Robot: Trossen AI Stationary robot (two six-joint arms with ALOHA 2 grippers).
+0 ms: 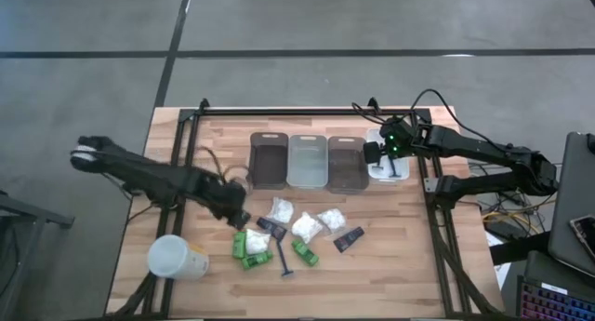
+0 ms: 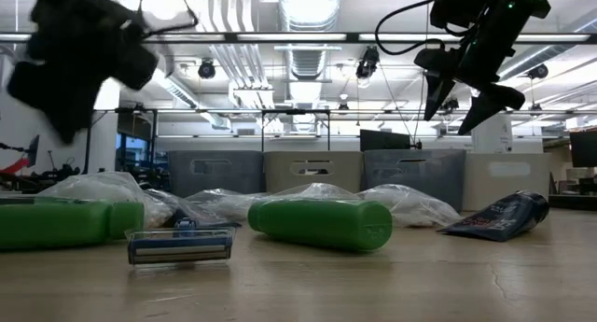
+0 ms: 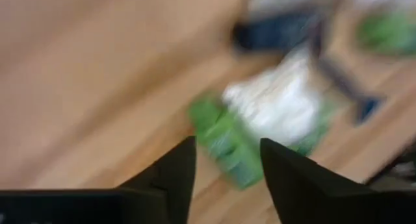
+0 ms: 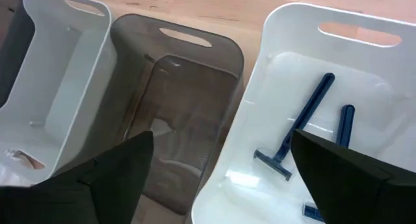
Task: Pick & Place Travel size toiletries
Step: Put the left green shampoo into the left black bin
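The toiletries lie loose on the near middle of the wooden table: green bottles, white packets, black tubes and a dark razor. My left gripper hovers open just left of them and points down at a green bottle and a white packet; nothing is between its fingers. My right gripper stands wide open above the white bin at the far right. Two blue razors lie on that bin's floor.
Three more bins stand in a row at the far middle: dark, clear and grey. A large white cylinder lies at the near left. Bare wood shows along the near edge and at the right of the pile.
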